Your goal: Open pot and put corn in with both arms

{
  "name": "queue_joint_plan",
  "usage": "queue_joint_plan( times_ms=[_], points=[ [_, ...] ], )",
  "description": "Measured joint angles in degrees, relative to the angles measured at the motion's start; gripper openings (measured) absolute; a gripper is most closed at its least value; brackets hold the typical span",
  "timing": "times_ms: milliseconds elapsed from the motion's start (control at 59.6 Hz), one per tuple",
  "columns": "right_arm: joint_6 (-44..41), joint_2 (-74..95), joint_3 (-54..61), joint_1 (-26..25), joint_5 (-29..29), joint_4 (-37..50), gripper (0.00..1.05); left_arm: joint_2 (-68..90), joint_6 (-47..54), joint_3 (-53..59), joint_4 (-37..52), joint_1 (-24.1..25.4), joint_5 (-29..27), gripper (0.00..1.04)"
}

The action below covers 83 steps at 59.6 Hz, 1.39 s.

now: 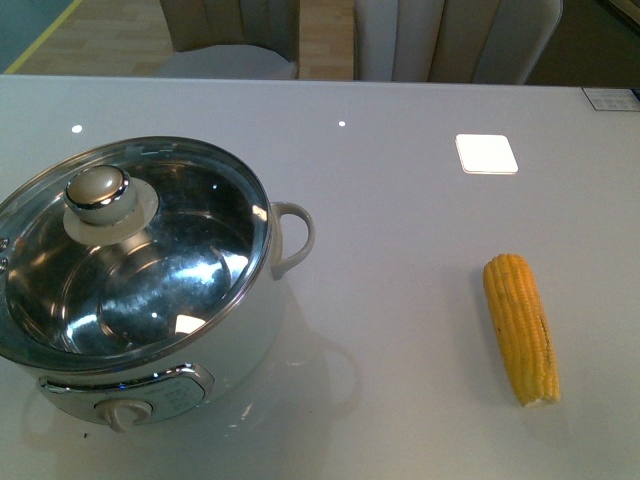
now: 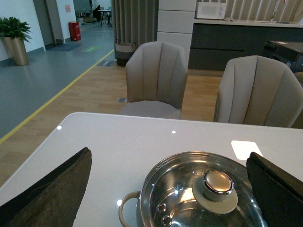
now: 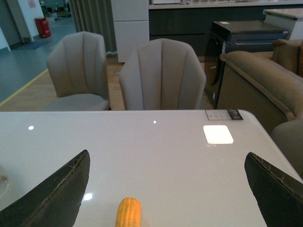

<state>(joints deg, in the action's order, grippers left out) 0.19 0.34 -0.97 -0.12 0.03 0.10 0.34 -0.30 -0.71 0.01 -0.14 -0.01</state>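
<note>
Plainly, left pincer [image 2: 169, 154] and right pincer [image 3: 166, 155] gape wide, empty; the lidded pot [image 1: 250, 340] sits left, the corn [image 1: 521, 328] right. An off-centre pinch could slip off the knob [image 1: 100, 192], dropping the lid [image 1: 185, 265].

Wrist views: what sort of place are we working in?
Probably an open-plan lounge or showroom with a kitchen corner: a white dining table, padded chairs, a sofa and a dark counter behind.
</note>
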Motion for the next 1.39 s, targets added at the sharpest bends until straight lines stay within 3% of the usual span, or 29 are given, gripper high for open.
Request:
queue_joint_plan(
  times_ms=[621,722,806,923,1024,1242,1393],
  points=[
    [0.0,0.0,0.0,0.0,0.0,0.0,0.96,0.1,0.0,0.0,-0.1,0.0,-0.1,0.98],
    [0.0,0.0,0.0,0.0,0.0,0.0,0.96,5.9,-2.4,-4.0,-11.3,-2.3,-4.0,0.98],
    [0.0,0.0,0.0,0.0,0.0,0.0,0.96,9.9,-3.5,-4.4,-11.4,-4.2,-4.1,0.98],
    [0.0,0.0,0.0,0.0,0.0,0.0,0.96,17.0,-4.0,-5.1,-3.4,-6.0,-4.5,0.98],
    [0.0,0.0,0.0,0.0,0.0,0.0,0.96,28.3,-4.1,-5.4,9.1,-8.5,-4.1,0.98],
    [0.0,0.0,0.0,0.0,0.0,0.0,0.96,66.2,-4.2,-9.3,43.5,-12.2,-4.6,0.98],
    [0.0,0.0,0.0,0.0,0.0,0.0,0.96,88.6,-2.7,-15.6,56.9,-13.4,-6.4,0.98]
  ],
)
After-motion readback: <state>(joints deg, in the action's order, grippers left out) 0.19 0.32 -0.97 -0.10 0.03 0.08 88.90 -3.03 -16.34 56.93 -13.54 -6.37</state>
